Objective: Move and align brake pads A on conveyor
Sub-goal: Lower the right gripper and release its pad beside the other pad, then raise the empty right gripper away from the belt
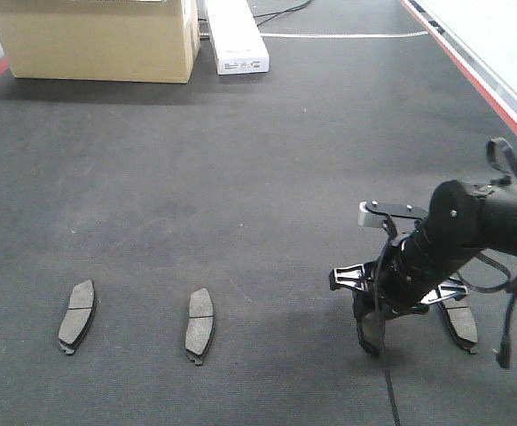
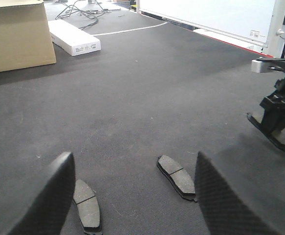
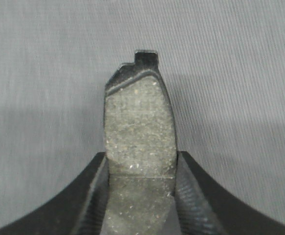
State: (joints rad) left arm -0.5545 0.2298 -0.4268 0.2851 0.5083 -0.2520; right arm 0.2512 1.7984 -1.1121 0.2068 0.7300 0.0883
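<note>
R gripper (image 1: 378,333) is clamping a brake pad (image 3: 138,129) by its long sides, down at the conveyor (image 1: 258,160) near its right edge; pad's long axis is running straight out between the fingers. Another pad (image 1: 460,321) is lying just beside. L gripper (image 2: 132,196) is hanging open short of two laid pads (image 1: 78,312) (image 1: 199,324), well apart leftward.

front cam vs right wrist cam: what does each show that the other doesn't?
Front only: two flat dark grey brake pads lying free at left and centre, a tan cardboard box, a white carton, and the black right gripper from outside.

Right wrist only: the rough face and backing-plate tab of the held pad, flanked by the ribbed finger pads.

Both: the dark carpet-like conveyor belt and the right gripper at a pad.
</note>
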